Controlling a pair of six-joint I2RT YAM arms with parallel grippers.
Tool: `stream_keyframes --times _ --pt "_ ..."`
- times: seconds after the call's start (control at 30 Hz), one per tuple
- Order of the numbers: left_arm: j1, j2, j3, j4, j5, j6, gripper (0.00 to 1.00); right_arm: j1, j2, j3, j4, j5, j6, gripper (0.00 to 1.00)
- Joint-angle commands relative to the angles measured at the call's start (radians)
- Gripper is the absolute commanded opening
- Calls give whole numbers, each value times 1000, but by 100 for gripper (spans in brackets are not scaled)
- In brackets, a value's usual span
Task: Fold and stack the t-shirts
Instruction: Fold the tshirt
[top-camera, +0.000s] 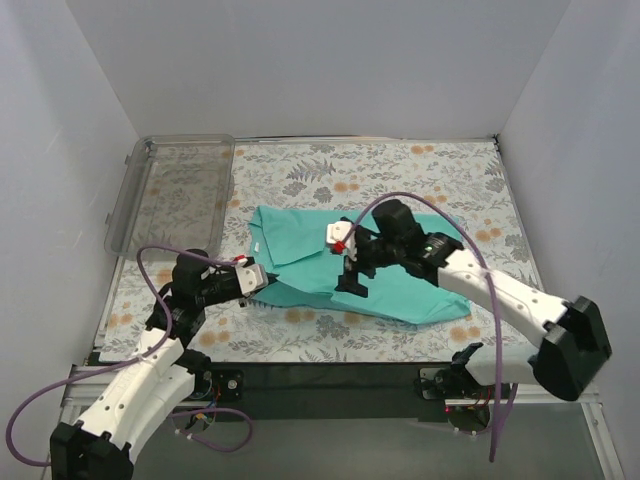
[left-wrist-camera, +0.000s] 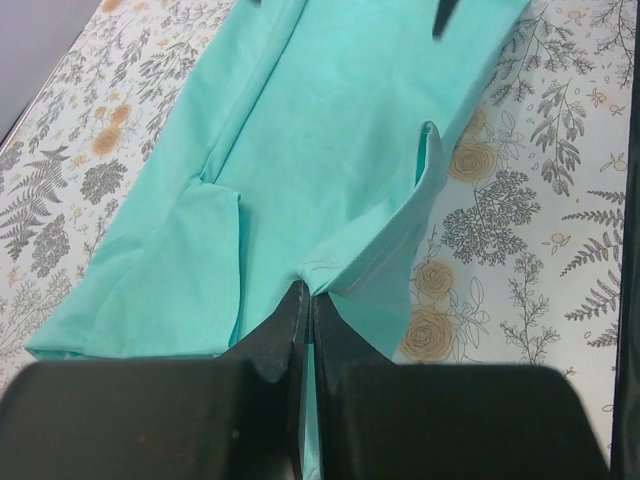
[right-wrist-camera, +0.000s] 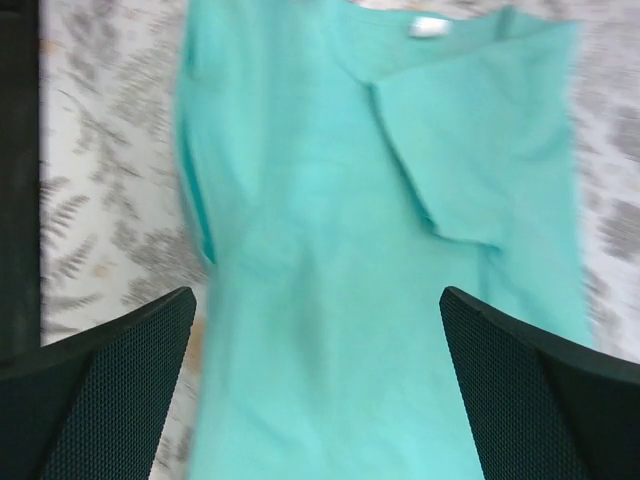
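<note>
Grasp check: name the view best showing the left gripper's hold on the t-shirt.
Left wrist: close up, the left gripper is shut on the t-shirt edge. Top external shows it small; right wrist misses it.

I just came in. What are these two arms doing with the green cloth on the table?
The two arms are working on one teal t-shirt lying on the flowered table. The left gripper is shut on the shirt's near left edge, pinching a fold of fabric. The right gripper is open above the middle of the shirt and holds nothing. A clear bin stands at the far left.
</note>
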Motion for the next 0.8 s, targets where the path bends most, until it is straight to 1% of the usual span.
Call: stream_keyframes --times 0.0,0.03,0.07,0.1,0.13,0.17,0.2,0.23,0.27,0.3,0.33,0.37,0.4,0.43,0.47,0.5,0.57,0.6,0.67,0.7,0.73,0.77 --pt "-7 -41 20 -93 -39 22 0 -64 -193 -114 -74 126 -174 98" --pt "-7 -49 23 -104 -44 22 0 -103 -218 -133 -104 161 -234 98" --pt "-8 -60 29 -115 -47 23 0 -127 -242 -149 -197 182 -285 98" --pt "-7 -63 32 -129 -47 20 0 -158 -297 -187 -247 204 -329 98" --pt "-8 -66 35 -135 -42 19 0 -227 -331 -204 -294 205 -371 97" --pt "-10 -68 38 -141 -41 11 0 -268 -365 -225 -378 204 -470 95" --pt "-10 -69 40 -144 -33 9 0 -313 -440 -242 -413 216 -509 94" --pt "-11 -68 41 -146 -29 5 0 -400 -471 -271 -446 221 -559 93" --pt "-13 -65 43 -147 -27 0 0 -446 -497 -282 -526 221 -657 92" --pt "-14 -60 45 -147 -22 -6 0 -491 -540 -297 -552 233 -711 91" --pt "-16 -55 48 -149 -19 -9 0 -572 -557 -316 -578 238 -760 90" --pt "-20 -51 49 -147 -18 -9 0 -612 -572 -346 -624 241 -861 88" --pt "-20 -40 57 -147 -13 -15 0 -649 -594 -362 -640 244 -901 88" --pt "-23 -32 63 -149 -3 -18 0 -711 -600 -371 -648 241 -937 86" --pt "-27 -25 68 -155 2 -18 0 -739 -600 -383 -667 235 -981 85" --pt "-28 -14 72 -159 1 -20 0 -765 -588 -382 -681 219 -1059 80" --pt "-37 14 86 -165 -21 -14 0 -827 -553 -365 -691 227 -1115 79" --pt "-43 20 91 -173 -30 -12 0 -847 -498 -348 -695 224 -1135 77" --pt "-56 44 100 -178 -53 -17 0 -929 -428 -293 -747 198 -1216 75" --pt "-59 50 101 -179 -55 -21 0 -960 -360 -228 -772 158 -1251 75" --pt "-66 60 100 -179 -56 -24 0 -1011 -329 -197 -798 141 -1308 74" --pt "-77 67 98 -176 -71 -27 0 -1029 -275 -146 -863 126 -1363 74"
